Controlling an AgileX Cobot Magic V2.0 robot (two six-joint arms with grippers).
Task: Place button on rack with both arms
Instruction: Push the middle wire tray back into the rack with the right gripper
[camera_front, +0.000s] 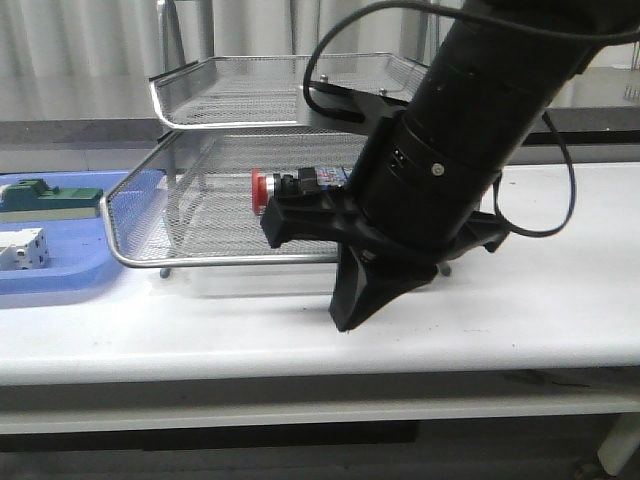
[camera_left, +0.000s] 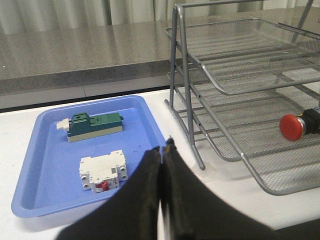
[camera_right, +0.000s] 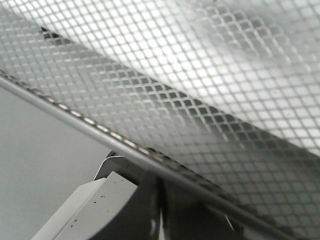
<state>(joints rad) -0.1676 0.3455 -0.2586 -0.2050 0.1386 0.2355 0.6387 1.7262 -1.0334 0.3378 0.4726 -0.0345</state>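
Observation:
The button (camera_front: 262, 190) lies on its side in the pulled-out lower tray of the silver wire-mesh rack (camera_front: 230, 75), red head toward the left. In the left wrist view the red head (camera_left: 291, 126) shows inside the rack (camera_left: 225, 50). My right gripper (camera_front: 345, 318) is shut and empty, pointing down at the table just in front of that tray's front rim. Its wrist view shows the fingers (camera_right: 159, 200) closed right under the rim wire and the mesh (camera_right: 200, 75). My left gripper (camera_left: 165, 146) is shut and empty, held high in front of the blue tray and pointing nearly level toward it. The left arm is out of the front view.
A flat blue tray (camera_front: 60, 275) sits left of the rack and holds a green-and-grey block (camera_front: 45, 197) and a white boxy component (camera_front: 22, 248). They also show in the left wrist view: the tray (camera_left: 50, 150), the block (camera_left: 95, 126) and the component (camera_left: 102, 171). The table's front edge is near.

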